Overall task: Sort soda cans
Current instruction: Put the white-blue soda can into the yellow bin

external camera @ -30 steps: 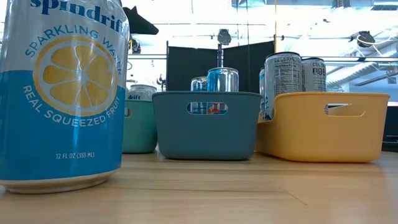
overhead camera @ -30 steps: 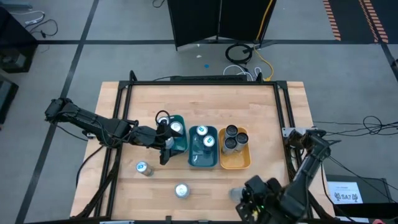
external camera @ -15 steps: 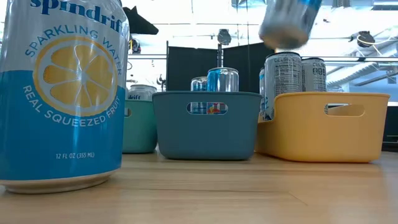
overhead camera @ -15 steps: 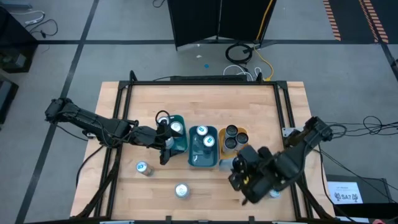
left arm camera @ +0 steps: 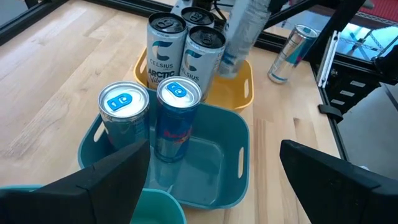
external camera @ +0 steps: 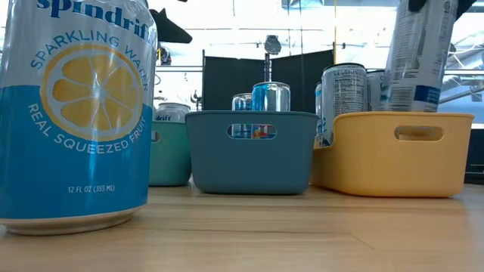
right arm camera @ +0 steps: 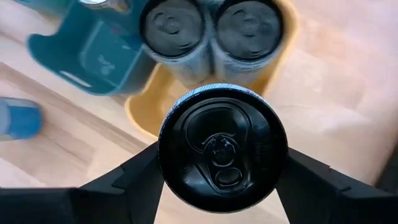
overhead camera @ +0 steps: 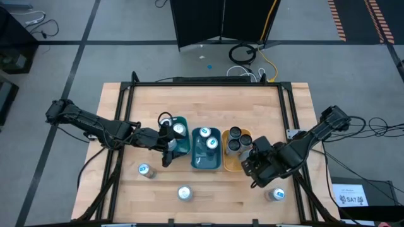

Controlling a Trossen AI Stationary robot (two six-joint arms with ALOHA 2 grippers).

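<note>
My right gripper (right arm camera: 222,163) is shut on a dark-topped silver soda can (right arm camera: 222,146), directly above the orange tray (right arm camera: 140,109). Three more dark-topped cans (right arm camera: 173,25) stand in that tray's far part. In the low view the held can (external camera: 414,57) hangs tilted over the orange tray (external camera: 393,155). My left gripper (left arm camera: 217,186) is open and waits by the green tray (overhead camera: 181,137), touching nothing. Two blue-marked cans (left arm camera: 177,115) stand in the teal tray (left arm camera: 214,180). My right gripper pinches the can's upper wall (right arm camera: 168,163), just below the top rim, one finger (right arm camera: 134,180) on each side. The fingers come from above, pointing down. The can is lifted clear, hanging slightly tilted with its bottom (external camera: 408,98) over the orange tray.
Three cans stand loose on the near part of the table: one near the left (overhead camera: 146,170), one in the middle (overhead camera: 184,193), one near the right (overhead camera: 276,195). A big blue Spindrift can (external camera: 76,113) fills the low view's left. Black frame rails (overhead camera: 287,107) border the table.
My right gripper has carried the can from the table's near edge toward the far side, arriving over the orange tray. In the low view the can came in from above and moved right, now hanging tilted over the tray. The loose can near the right came into sight behind it.
</note>
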